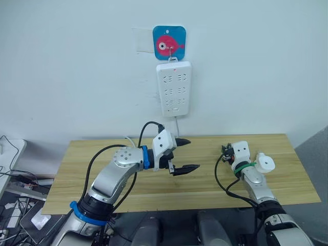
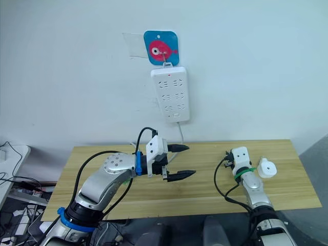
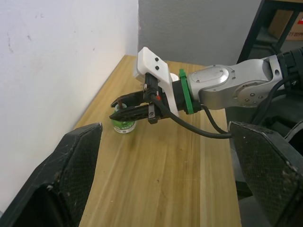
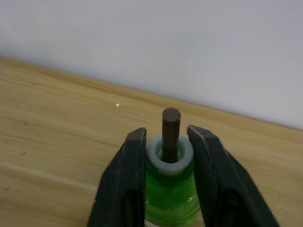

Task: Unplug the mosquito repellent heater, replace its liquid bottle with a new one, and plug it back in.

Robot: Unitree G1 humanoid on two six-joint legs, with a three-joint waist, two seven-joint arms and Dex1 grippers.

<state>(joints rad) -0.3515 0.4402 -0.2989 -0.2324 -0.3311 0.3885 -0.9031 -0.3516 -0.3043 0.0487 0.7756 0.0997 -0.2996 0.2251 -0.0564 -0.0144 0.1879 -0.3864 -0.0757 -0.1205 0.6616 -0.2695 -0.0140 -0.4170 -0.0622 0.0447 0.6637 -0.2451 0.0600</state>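
Observation:
The liquid bottle (image 4: 169, 189) is green with a white collar and a dark wick, and it stands on the wooden table (image 1: 128, 189) near the wall. My right gripper (image 4: 166, 135) is shut on the bottle's neck, one finger on each side; the left wrist view shows the same grip on the liquid bottle (image 3: 124, 126). The mosquito repellent heater (image 1: 265, 163), small, white and rounded, lies on the table just right of my right wrist. My left gripper (image 1: 193, 153) hovers open and empty over the table's middle, pointing right toward the right arm.
A white multi-socket power strip (image 1: 174, 88) hangs on the wall from a blue fish hook (image 1: 168, 46), above the table's back edge, with its cable (image 1: 178, 123) dropping onto the table. Cables lie on the floor at the left (image 1: 15, 205).

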